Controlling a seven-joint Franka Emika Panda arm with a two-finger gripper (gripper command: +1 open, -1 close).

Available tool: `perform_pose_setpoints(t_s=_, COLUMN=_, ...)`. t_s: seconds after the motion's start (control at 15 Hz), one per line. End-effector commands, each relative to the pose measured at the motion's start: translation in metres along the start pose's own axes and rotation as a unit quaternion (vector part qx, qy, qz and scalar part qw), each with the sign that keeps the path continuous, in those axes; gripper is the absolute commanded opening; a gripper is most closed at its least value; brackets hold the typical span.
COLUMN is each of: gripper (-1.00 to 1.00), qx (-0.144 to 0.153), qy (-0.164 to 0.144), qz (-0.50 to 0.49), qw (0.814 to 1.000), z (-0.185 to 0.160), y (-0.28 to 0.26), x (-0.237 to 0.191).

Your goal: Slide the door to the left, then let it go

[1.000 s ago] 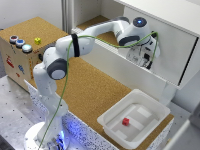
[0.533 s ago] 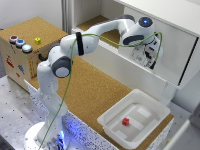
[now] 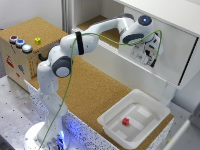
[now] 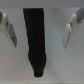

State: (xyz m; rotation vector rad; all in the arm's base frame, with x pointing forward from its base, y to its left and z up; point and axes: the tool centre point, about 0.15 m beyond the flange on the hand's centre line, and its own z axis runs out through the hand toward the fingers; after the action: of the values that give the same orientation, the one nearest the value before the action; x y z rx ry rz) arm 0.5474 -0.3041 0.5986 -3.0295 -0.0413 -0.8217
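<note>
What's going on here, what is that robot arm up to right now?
A single Franka arm is reaching up to the white cabinet door, its end effector at the dark handle. In the wrist view the handle sits between the two open fingers, which do not appear to have closed on it yet. On the cork counter below, a white tray holds a red cube, and a cork box with buttons stands at the exterior view's left.

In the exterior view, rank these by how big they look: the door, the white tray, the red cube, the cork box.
1. The door, largest.
2. and 3. White tray and cork box look alike in size; nearness to the camera differs, so I won't rank them.
4. Red cube, smallest by far.
</note>
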Motion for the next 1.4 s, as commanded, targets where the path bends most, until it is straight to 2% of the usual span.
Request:
perform_pose_setpoints(t_s=0.0, gripper=1.00, qx=-0.048, qy=0.004, qz=-0.001, qw=0.999, z=0.009, y=-0.002, x=0.000)
perform_pose_setpoints(t_s=0.07, gripper=1.00, qx=-0.052, qy=0.006, qz=0.000, qw=0.999, z=0.009, y=-0.003, x=-0.001)
perform_pose_setpoints(t_s=0.13, gripper=-1.00, qx=-0.049, qy=0.005, qz=0.001, qw=0.999, z=0.009, y=-0.004, x=-0.001)
perform_pose_setpoints(t_s=0.47, gripper=-1.00, qx=-0.043, qy=0.005, qz=0.002, qw=0.999, z=0.013, y=-0.012, x=-0.006)
perform_pose_setpoints(t_s=0.73, gripper=-1.00, qx=-0.059, qy=0.014, qz=0.016, qw=0.998, z=0.021, y=-0.014, x=-0.013)
perform_pose_setpoints(t_s=0.93, gripper=-1.00, qx=-0.094, qy=0.037, qz=0.031, qw=0.994, z=0.025, y=-0.019, x=-0.016)
perform_pose_setpoints(t_s=1.0, gripper=-1.00, qx=-0.088, qy=0.033, qz=0.042, qw=0.995, z=0.026, y=-0.020, x=-0.017)
perform_pose_setpoints(t_s=1.13, gripper=-1.00, qx=-0.100, qy=0.036, qz=0.064, qw=0.992, z=0.031, y=-0.024, x=-0.021)
perform_pose_setpoints(t_s=1.33, gripper=-1.00, qx=-0.092, qy=0.032, qz=0.090, qw=0.991, z=0.032, y=-0.032, x=-0.025)
